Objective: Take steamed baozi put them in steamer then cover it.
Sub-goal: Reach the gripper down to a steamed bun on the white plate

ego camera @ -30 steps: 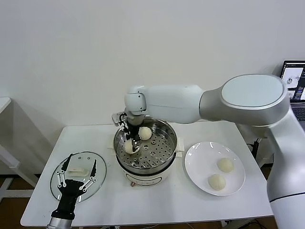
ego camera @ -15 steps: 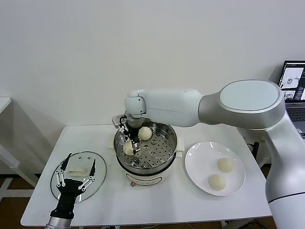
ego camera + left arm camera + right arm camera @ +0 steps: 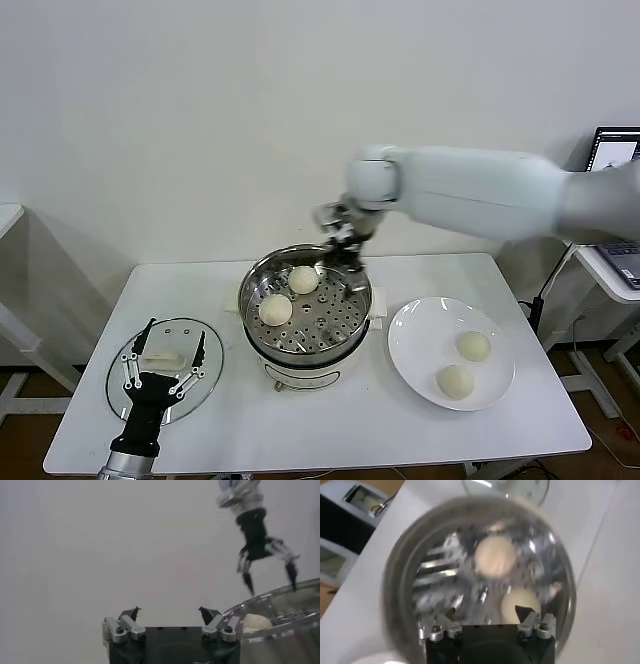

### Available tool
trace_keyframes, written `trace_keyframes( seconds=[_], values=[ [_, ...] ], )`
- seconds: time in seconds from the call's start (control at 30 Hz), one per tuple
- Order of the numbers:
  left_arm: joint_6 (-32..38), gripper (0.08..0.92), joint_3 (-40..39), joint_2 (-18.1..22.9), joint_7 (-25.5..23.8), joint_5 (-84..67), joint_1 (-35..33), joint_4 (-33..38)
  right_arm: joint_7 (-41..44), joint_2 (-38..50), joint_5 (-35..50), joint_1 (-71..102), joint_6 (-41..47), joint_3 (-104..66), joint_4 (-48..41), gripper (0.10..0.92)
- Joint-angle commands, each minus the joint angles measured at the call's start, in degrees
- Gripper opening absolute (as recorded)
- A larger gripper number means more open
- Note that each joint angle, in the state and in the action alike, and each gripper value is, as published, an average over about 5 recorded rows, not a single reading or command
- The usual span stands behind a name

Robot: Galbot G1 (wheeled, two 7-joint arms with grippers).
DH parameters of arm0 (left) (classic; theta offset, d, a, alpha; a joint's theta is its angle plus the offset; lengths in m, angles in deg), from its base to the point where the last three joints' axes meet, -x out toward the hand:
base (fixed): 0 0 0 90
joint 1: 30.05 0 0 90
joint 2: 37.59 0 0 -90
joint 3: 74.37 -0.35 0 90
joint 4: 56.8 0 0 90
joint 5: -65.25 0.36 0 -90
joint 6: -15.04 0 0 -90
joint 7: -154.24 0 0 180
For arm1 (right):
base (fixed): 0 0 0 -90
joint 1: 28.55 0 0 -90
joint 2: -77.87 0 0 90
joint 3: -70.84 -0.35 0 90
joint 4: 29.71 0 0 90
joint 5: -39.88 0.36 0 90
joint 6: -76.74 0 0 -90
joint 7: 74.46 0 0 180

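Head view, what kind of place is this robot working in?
Probably a lab or office test setup, not a real kitchen: a plain white table against a bare wall, a laptop on a side desk, and just a steamer, plate and glass cover laid out.

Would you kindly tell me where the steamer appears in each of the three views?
Head view: the steamer is mid-table, between glass cover and plate.
Left wrist view: only part of it, at the lower right edge.
Right wrist view: it fills the middle.
Shared landmark: a baozi inside.
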Motion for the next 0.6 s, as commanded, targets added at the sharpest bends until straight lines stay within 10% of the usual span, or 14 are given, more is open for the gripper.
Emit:
trace_keyframes(
  seconds=[0.03,0.6],
  values=[
    [-0.1,0.823,-0.2,0.3,-0.1,0.6,-0.4,0.1,6.0,23.7,-10.2,4.2,-4.5,-0.9,6.1,0.823],
    [0.0,0.823,0.0,1.5,0.1,2.2,-2.3,0.4,0.8,24.4,-20.0,29.1,-5.5,-12.3,1.7,0.823]
  ],
)
